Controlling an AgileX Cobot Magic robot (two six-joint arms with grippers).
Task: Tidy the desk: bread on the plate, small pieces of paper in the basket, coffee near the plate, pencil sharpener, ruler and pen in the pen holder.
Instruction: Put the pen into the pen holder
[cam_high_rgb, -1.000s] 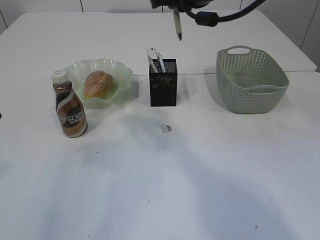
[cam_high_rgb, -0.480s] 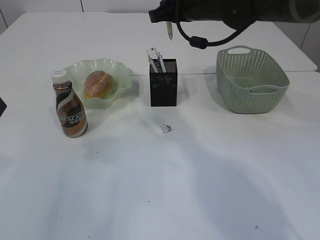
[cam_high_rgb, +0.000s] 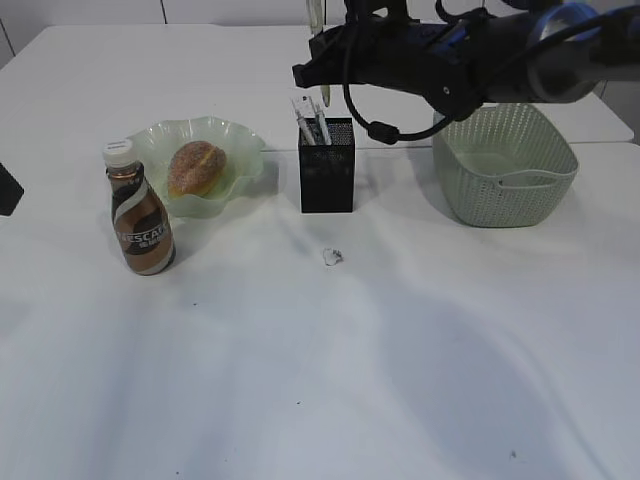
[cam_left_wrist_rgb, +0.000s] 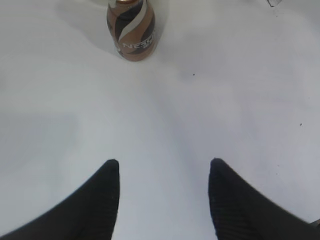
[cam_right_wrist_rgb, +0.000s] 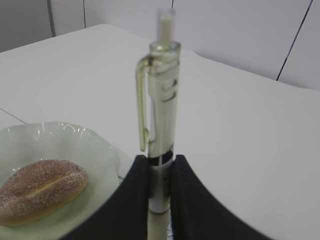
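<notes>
- A black corner of the left arm shows at the far left edge of the exterior view. The left gripper (cam_left_wrist_rgb: 162, 192) hangs above bare desk (cam_high_rgb: 320, 380) with its jaws well apart and nothing between them, apparently parked clear of the work.
- The coffee (cam_high_rgb: 138, 210) stands upright just in front of the plate's left side, near enough that this part of the task looks done.
- The plate (cam_high_rgb: 240, 140) holds the bread (cam_high_rgb: 196, 167), which lies inside the wavy rim; that item also appears settled.
- One of the small pieces of paper (cam_high_rgb: 332, 257) lies on open desk in front of the pen holder, well apart from the basket and not yet tidied.
- The pen holder (cam_high_rgb: 327, 180) stands mid-desk with pale items poking from its top; whether ruler or sharpener is among them cannot be told.
- Above and behind the holder, the right gripper (cam_right_wrist_rgb: 159, 172) clamps the pen (cam_right_wrist_rgb: 162, 105) by its lower barrel. The wrist view shows the clip and button end standing beyond the fingers, a hold that seems meant for lowering the pen lengthwise into the holder. The pen is not yet inside, and its writing tip faces down.
- The basket (cam_high_rgb: 540, 180) sits at the right, partly behind the right arm; no paper is visible in the part that shows.
</notes>
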